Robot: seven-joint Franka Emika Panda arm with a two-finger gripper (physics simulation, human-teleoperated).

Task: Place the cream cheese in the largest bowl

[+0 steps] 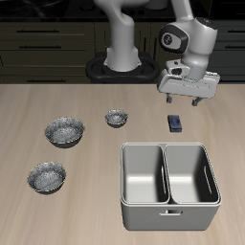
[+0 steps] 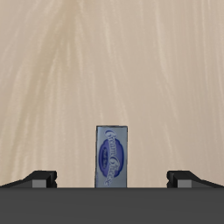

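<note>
The cream cheese is a small dark-blue box lying flat on the wooden table, behind the metal bin. In the wrist view it lies lengthwise, centred between my fingertips. My gripper hangs open and empty above and slightly behind the box, not touching it; in the wrist view the gripper is wide apart. The largest bowl, speckled grey and dark inside, sits far across the table from the box.
A near-equal speckled bowl sits nearer the front edge. A clearly smaller speckled bowl sits between the largest bowl and the box. A grey two-compartment metal bin stands near the front edge.
</note>
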